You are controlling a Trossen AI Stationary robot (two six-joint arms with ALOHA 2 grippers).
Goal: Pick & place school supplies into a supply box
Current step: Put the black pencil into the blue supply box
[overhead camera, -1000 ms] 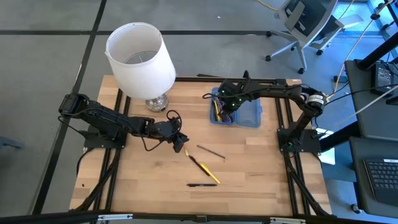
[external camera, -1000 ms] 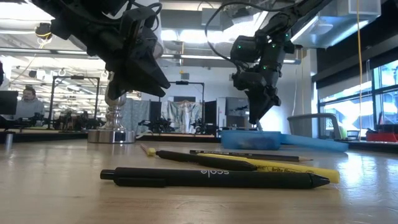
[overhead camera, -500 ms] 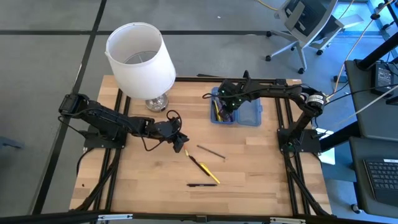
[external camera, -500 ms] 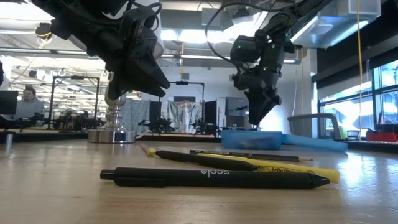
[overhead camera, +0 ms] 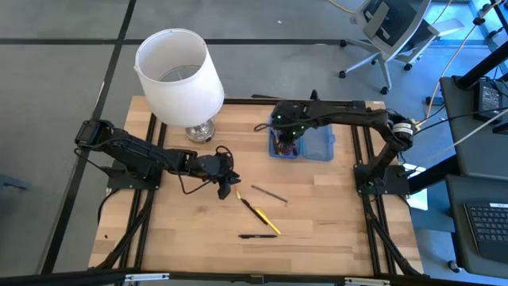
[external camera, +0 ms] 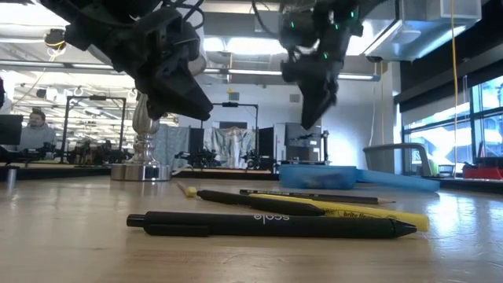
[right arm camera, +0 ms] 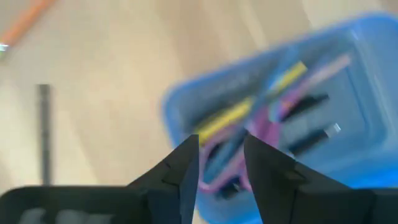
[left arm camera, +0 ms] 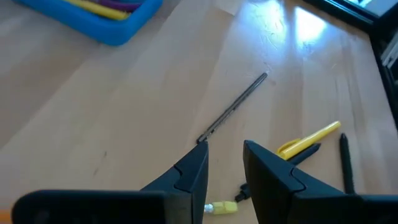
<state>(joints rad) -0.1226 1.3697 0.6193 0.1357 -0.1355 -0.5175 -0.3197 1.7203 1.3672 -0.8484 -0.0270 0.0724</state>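
The blue supply box [overhead camera: 316, 146] lies open at the table's far right; its left half [right arm camera: 273, 106] holds several pens, yellow, pink, black and blue. My right gripper [overhead camera: 284, 137] hangs open above that half, fingers pointing down, nothing between them. On the bare wood lie a thin grey pencil [left arm camera: 233, 109], a yellow highlighter beside a black pen [external camera: 267, 226], and another black pen. My left gripper [left arm camera: 224, 165] hovers open above the end of the black pen beside the highlighter, clear of the table in the low view. An orange pencil [right arm camera: 25, 22] lies left of the box.
A white lamp with a wide shade [overhead camera: 178, 75] and a metal base [external camera: 141, 169] stands at the table's far left. A black cable [overhead camera: 218, 149] loops beside my left arm. The near half of the table [overhead camera: 198, 238] is open wood apart from the pens and pencil.
My right gripper has risen from just over the box and shifted toward the table's left edge, still over the box. My left gripper has stayed in place and rolled a little about its own axis. The pens on the table have not moved.
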